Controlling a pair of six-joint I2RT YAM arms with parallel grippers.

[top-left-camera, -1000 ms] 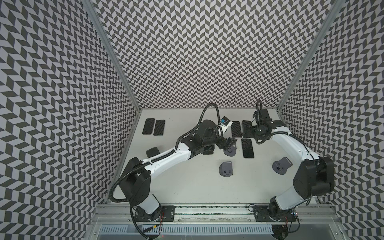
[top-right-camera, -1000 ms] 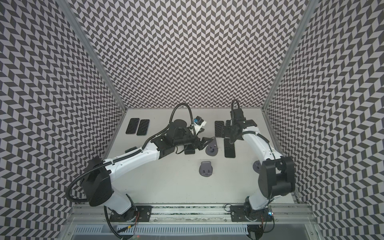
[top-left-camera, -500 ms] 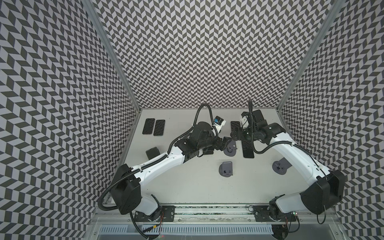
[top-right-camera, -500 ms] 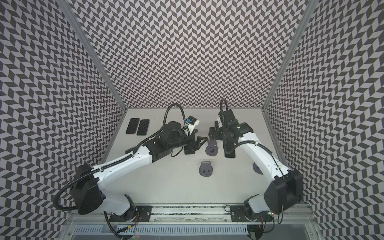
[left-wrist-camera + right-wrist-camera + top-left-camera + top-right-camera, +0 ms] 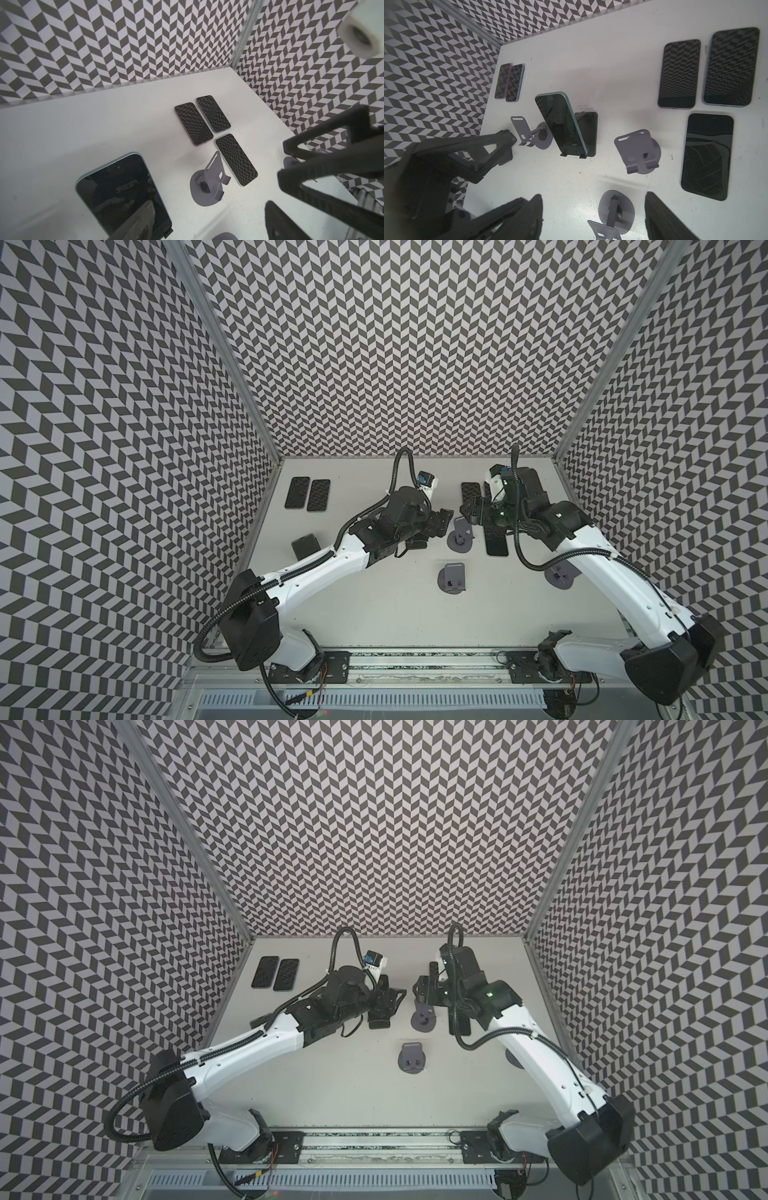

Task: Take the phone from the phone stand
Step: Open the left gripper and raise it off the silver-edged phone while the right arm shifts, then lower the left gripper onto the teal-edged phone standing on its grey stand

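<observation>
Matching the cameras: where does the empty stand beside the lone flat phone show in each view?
In a top view: stand mid-table, left of the flat phone.
In a top view: stand in the same spot.
Left wrist: stand between flat phone and propped phone.
Right wrist: stand, same neighbours.
Shared landmark: the flat phone.

Bare and wide along the front edge of the tabletop (image 5: 374, 616). Blocked at centre by an empty stand (image 5: 452, 577). Tighter toward the back: a bare lane, hemmed by the propped phone (image 5: 124, 193) and a second stand (image 5: 209, 182). Crowded above by left pincer (image 5: 444, 519) and right pincer (image 5: 282, 160), both spread, tips near each other. Shut off just beyond the second stand by three flat phones (image 5: 214, 113). Open along the back edge as far as the phone pair (image 5: 297, 498) by the back left corner. Narrowed at the left edge by one more phone (image 5: 305, 545), at the right edge by a third stand (image 5: 561, 578).
</observation>
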